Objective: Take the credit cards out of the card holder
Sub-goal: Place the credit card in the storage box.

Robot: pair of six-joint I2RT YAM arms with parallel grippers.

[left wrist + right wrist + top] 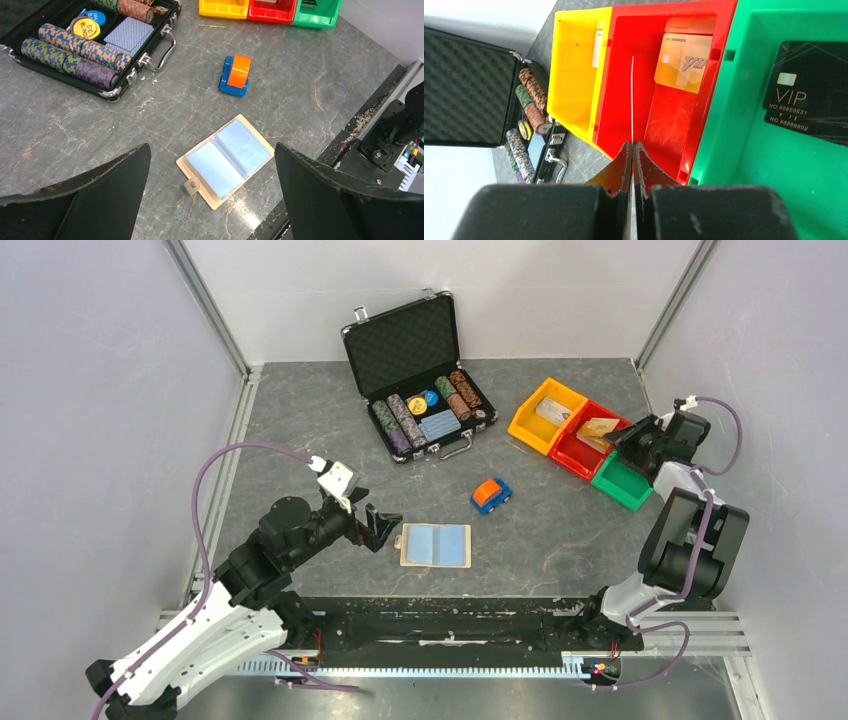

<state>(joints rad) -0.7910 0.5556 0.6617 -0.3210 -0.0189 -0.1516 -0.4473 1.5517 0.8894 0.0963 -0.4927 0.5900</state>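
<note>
The card holder (435,545) lies open flat on the table near the front. It is tan-edged with two pale blue inner faces and a snap tab on its left. It also shows in the left wrist view (226,160). I cannot tell credit cards from sleeves in those faces. My left gripper (385,528) is open and empty just left of the holder, which lies between and beyond its jaws (211,150). My right gripper (625,440) is shut on a thin card (632,100) seen edge-on, held over the red bin (674,120).
A yellow bin (545,415), the red bin (580,448) and a green bin (620,480) stand at the right, holding beige and black VIP cards. An open black chip case (415,375) stands at the back. A blue and orange toy car (490,495) sits mid-table.
</note>
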